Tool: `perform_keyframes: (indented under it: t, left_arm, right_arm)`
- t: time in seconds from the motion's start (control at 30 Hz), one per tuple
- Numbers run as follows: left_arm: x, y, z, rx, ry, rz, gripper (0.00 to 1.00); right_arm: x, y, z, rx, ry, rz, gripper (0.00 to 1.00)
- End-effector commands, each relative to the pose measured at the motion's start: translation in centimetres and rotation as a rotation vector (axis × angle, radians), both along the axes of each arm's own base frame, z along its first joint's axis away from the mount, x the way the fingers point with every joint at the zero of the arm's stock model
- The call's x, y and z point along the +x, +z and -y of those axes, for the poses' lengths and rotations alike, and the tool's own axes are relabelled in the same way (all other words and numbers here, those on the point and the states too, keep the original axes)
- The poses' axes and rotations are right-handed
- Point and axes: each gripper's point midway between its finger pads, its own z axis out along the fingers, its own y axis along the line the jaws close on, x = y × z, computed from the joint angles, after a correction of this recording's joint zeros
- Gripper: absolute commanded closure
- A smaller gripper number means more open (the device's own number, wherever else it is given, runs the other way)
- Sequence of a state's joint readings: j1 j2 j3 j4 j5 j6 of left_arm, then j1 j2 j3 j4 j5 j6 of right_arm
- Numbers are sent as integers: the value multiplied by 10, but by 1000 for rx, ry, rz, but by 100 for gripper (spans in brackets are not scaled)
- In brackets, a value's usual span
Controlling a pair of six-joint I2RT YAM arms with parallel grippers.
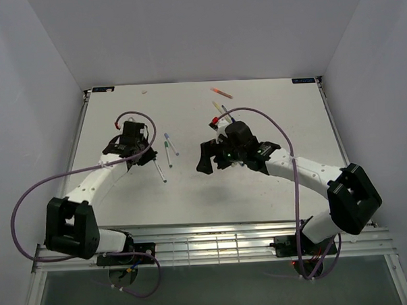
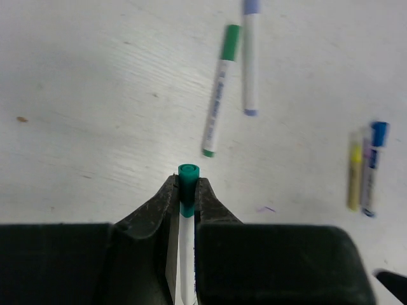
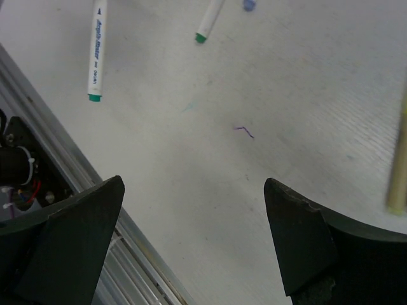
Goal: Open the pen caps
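Left tool (image 2: 186,190): clenched on a white-barrelled pen (image 2: 184,254). Its white barrel projects from the fingers, which grip the teal-green cap (image 2: 188,171), above the worktop (image 2: 76,95). Right tool (image 3: 193,190): released, nothing between its fingers. Judged step: cap removal. Align the right tool with the pen axis, pinch the exposed white barrel only, then pull straight along the barrel. Side loading may make the pen slip.

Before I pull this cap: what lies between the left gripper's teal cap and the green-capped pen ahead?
Nothing: the left wrist view shows only bare table between the teal cap and the green-capped pen.
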State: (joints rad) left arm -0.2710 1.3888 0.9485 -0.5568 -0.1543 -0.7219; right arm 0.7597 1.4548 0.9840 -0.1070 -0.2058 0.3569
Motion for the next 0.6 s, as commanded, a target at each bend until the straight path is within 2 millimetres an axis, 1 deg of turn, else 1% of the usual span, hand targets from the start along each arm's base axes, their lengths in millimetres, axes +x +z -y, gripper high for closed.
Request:
perform_keyframes:
  t: [0.0, 0.03, 0.1, 0.13, 0.2, 0.23, 0.27, 0.37, 0.4, 0.43, 0.5, 0.57]
  left_arm:
    - [-2, 40, 43, -203, -174, 151, 100]
    - [-3, 48, 50, -248, -197, 177, 100]
    - [-8, 46, 56, -286, -198, 171, 100]
    - [-9, 46, 57, -295, -196, 169, 100]
    - [-13, 45, 59, -322, -185, 158, 100]
    - [-14, 45, 60, -333, -184, 158, 100]
    - [-16, 44, 62, -346, -182, 155, 100]
    - [-20, 42, 61, -361, -161, 152, 100]
    - [-21, 45, 61, -362, -157, 161, 100]
    - [-22, 44, 60, -366, -148, 159, 100]
    - [-22, 46, 60, -371, -144, 165, 100]
    - [-24, 49, 62, -382, -141, 170, 100]
  right_arm:
    - [-24, 21, -54, 170, 151, -22, 3]
    - [-25, 27, -64, 203, 169, -5, 3]
    - [-34, 25, -82, 223, 195, -20, 2]
    - [-32, 33, -90, 254, 203, 2, 2]
    - [-34, 28, -101, 263, 203, -14, 0]
    - [-33, 31, -106, 276, 203, -13, 4]
    - [-31, 30, -112, 288, 206, -11, 5]
    - [-30, 31, -122, 309, 202, -20, 7]
    - [-30, 32, -125, 318, 202, -23, 8]
    - [-30, 33, -128, 319, 203, -26, 10]
    - [-27, 29, -133, 317, 202, -33, 12]
    - [-23, 25, -138, 314, 194, -42, 15]
